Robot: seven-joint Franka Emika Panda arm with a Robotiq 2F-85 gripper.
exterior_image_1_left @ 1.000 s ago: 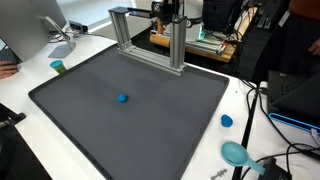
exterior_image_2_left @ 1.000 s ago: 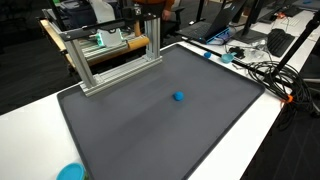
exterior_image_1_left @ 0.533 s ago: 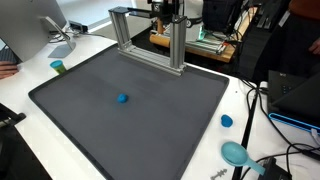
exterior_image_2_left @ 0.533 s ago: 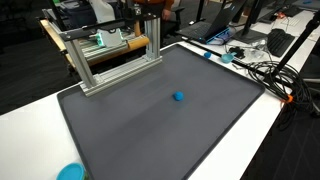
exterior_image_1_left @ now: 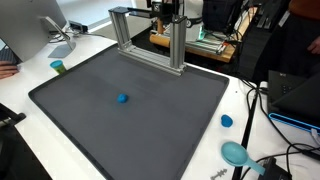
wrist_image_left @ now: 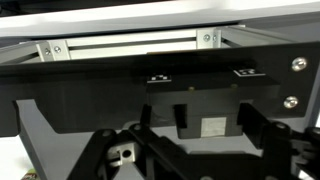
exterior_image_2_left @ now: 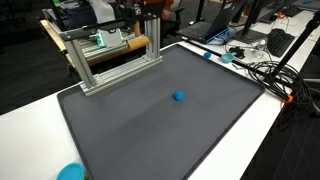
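My gripper (exterior_image_1_left: 165, 12) hovers at the top of the aluminium frame (exterior_image_1_left: 150, 40) at the back of the dark grey mat (exterior_image_1_left: 130, 120); in an exterior view it is the gripper (exterior_image_2_left: 150, 8) above the frame (exterior_image_2_left: 110, 50). In the wrist view the gripper (wrist_image_left: 215, 122) has its two dark fingers (wrist_image_left: 181, 118) apart. A black block with a white label (wrist_image_left: 212, 128) lies between them. I cannot tell whether the fingers touch it. A frame beam (wrist_image_left: 130, 45) runs across the top of that view.
A small blue ball (exterior_image_1_left: 123, 98) (exterior_image_2_left: 178, 97) rests near the middle of the mat. Off the mat are a green cup (exterior_image_1_left: 58, 67), a blue lid (exterior_image_1_left: 227, 121) and a teal bowl (exterior_image_1_left: 234, 152) (exterior_image_2_left: 70, 172). Cables (exterior_image_2_left: 262, 70) trail along one table edge.
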